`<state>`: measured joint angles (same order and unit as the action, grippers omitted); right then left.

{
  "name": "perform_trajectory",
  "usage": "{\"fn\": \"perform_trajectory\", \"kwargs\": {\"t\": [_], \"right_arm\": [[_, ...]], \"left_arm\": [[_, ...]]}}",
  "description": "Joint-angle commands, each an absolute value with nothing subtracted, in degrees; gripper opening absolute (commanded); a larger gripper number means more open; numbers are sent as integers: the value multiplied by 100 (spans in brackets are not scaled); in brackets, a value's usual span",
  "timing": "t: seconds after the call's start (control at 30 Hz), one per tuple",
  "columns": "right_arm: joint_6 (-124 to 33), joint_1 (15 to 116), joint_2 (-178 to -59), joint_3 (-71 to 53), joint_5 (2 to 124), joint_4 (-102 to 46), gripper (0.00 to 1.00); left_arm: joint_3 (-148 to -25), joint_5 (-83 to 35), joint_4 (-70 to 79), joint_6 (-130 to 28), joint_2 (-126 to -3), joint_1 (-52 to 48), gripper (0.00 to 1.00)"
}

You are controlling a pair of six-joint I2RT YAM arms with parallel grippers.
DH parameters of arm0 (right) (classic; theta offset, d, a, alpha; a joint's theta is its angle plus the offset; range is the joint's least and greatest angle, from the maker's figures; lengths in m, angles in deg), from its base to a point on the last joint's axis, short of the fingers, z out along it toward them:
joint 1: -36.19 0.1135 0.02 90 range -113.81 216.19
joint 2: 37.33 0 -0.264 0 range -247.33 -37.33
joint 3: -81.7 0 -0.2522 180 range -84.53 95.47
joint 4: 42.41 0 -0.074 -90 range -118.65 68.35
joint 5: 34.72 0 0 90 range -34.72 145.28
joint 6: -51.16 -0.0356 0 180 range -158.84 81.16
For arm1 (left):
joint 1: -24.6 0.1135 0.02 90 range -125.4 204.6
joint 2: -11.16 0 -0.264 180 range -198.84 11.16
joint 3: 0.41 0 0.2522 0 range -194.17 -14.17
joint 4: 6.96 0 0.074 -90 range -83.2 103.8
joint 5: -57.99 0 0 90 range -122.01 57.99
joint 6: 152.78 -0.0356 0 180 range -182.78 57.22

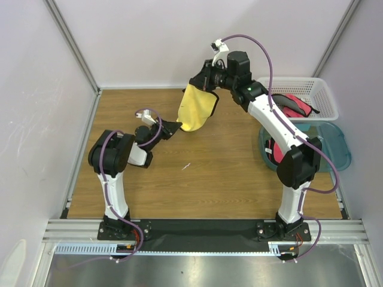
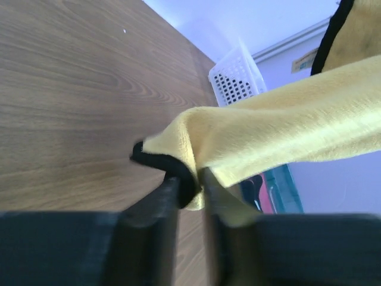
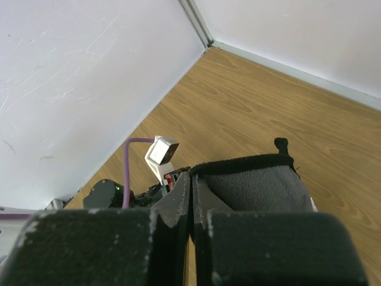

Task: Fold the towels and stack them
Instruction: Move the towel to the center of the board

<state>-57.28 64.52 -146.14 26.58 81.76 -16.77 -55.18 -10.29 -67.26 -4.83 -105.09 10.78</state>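
A yellow towel (image 1: 198, 107) with a black hem hangs in the air over the back middle of the wooden table (image 1: 209, 179), stretched between both grippers. My right gripper (image 1: 202, 81) is shut on its upper edge, high near the back wall. My left gripper (image 1: 175, 127) is shut on its lower left corner, low over the table. In the left wrist view the fingers (image 2: 161, 205) pinch the black-hemmed corner (image 2: 172, 170), and my gripper (image 2: 191, 186) shows closed on it. In the right wrist view the towel (image 3: 256, 185) looks grey and hangs beside my shut gripper (image 3: 191, 179).
A white slotted basket (image 1: 320, 89) at the back right holds a red towel (image 1: 293, 104). In front of it a teal tub (image 1: 338, 146) holds more red cloth (image 1: 272, 149). White walls enclose the back and left. The left arm (image 3: 113, 193) shows below the right wrist.
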Motion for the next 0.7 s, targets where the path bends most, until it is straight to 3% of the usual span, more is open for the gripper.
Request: {"fn": "perform_trajectory", "kwargs": {"t": [0.0,0.03,0.1,0.23,0.43,0.57,0.67], "right_arm": [[-5677,6466,-14218,2630,8086,-1942,0],[-5651,6466,-14209,2621,8051,-1933,0],[-5537,6449,-14174,2603,7893,-1863,0],[-5396,6387,-14113,2489,7646,-1793,0],[-5317,6255,-14025,2278,7391,-1705,0],[-5325,6168,-14016,2032,7224,-1731,0],[-5466,6097,-14103,1979,7171,-1644,0]], "left_arm": [[-5583,-986,-9208,-680,-10152,1054,21],[-5574,-977,-9199,-636,-10091,1063,9],[-5478,-968,-9190,-435,-9916,1133,1],[-5171,-846,-8560,-416,-9248,1256,0],[-5257,-941,-4793,-1715,-7117,1274,0],[-6188,-1687,-1150,-2752,-6198,1274,0],[-6689,-1777,7,-3167,-5952,1326,0]]}}
